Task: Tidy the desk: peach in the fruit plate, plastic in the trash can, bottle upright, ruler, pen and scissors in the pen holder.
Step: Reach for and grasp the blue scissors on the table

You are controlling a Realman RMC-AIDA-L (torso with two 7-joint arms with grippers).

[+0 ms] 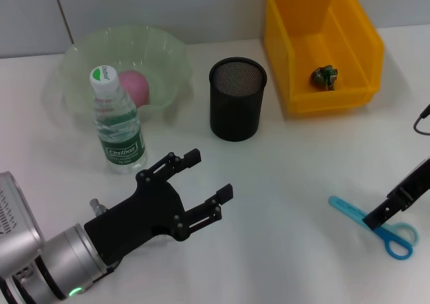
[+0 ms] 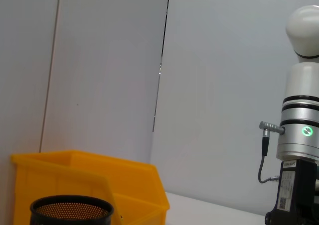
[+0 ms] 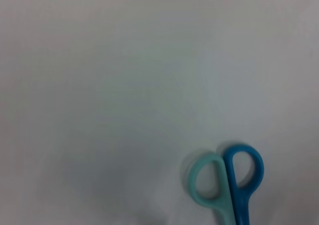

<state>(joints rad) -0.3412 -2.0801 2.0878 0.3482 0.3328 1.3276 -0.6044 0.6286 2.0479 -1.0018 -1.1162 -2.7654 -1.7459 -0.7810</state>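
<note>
At the right-hand edge of the tabletop (image 1: 289, 183), the scissors (image 1: 373, 224) are shown lying flat, directly beneath the right gripper (image 1: 373, 218), whose fingers come down over the middle of the tool, between blade and handle loops. Whether these fingers are spread or closed on the scissors cannot be told, since their tips are seen only as one dark bar across the tool. The long axis of the scissors is seen to run diagonally: the pale blue blade end points away from the fingers toward the middle of the tabletop, and the two loops lie on the fingers' outer side, toward the robot's right. The pen holder (image 1: 237, 97), a black mesh cup, stands well apart from the fingers, beyond the blade end and toward the far side. The left gripper (image 1: 201, 183) is held above bare tabletop with its fingers spread wide and holding nothing; the scissors lie far off on its right, so the right arm is judged the nearer. The bottle (image 1: 117, 121) stands upright near the left fingers, the peach (image 1: 134, 87) rests in the fruit plate (image 1: 168, 55), and the plastic (image 1: 325, 76) lies in the yellow trash can (image 1: 349, 35).
</note>
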